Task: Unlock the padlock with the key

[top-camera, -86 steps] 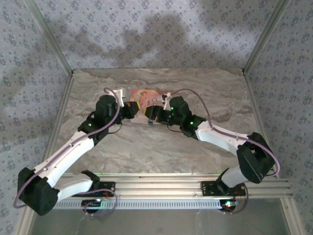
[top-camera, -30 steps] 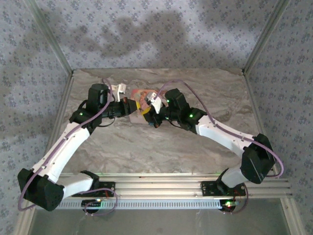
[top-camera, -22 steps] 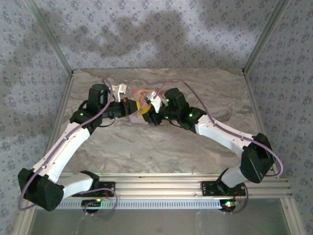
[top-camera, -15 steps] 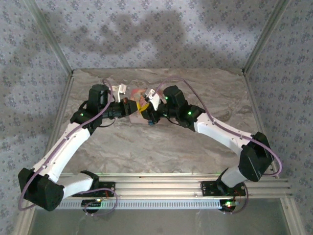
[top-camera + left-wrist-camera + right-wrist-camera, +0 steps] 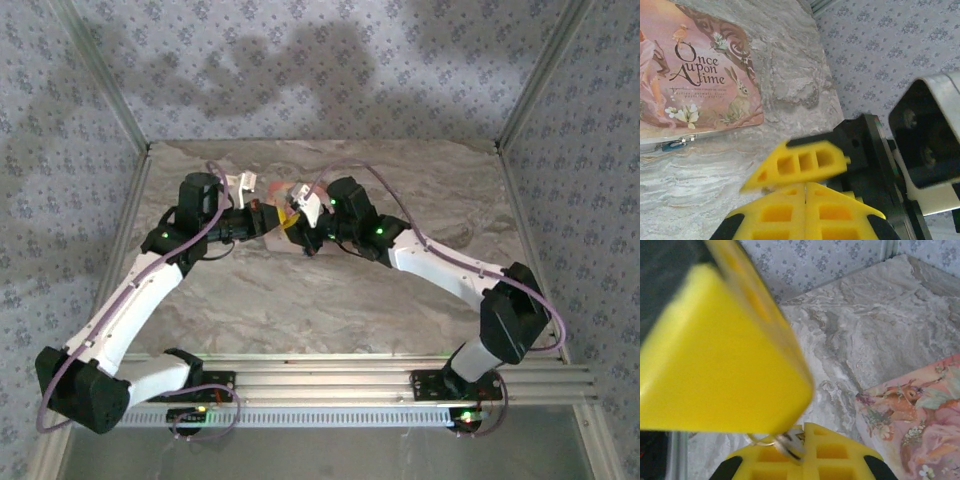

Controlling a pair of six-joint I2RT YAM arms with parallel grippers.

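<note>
My left gripper [image 5: 278, 222] and right gripper [image 5: 299, 236] meet tip to tip over the near edge of the pink picture-lidded box [image 5: 283, 192]. In the left wrist view the box [image 5: 695, 75] lies at the upper left, and the tiny blue-green padlock [image 5: 674, 145] hangs at its front clasp. My left gripper [image 5: 805, 186] is shut on the key. My right gripper [image 5: 807, 427] is shut on the small silver key [image 5: 788, 444], whose ring trails to the left. One yellow left finger [image 5: 725, 355] looms just above the key.
The marble table [image 5: 330, 300] stretches toward me from the box. Patterned walls and metal frame posts [image 5: 535, 90] close in the back and sides. The right arm's black body and white camera housing [image 5: 935, 135] stand close on the right in the left wrist view.
My right gripper has slid left across the box front until it meets the left gripper's tip. Over the last second the left arm has stayed still; before that it swung up and to the left.
</note>
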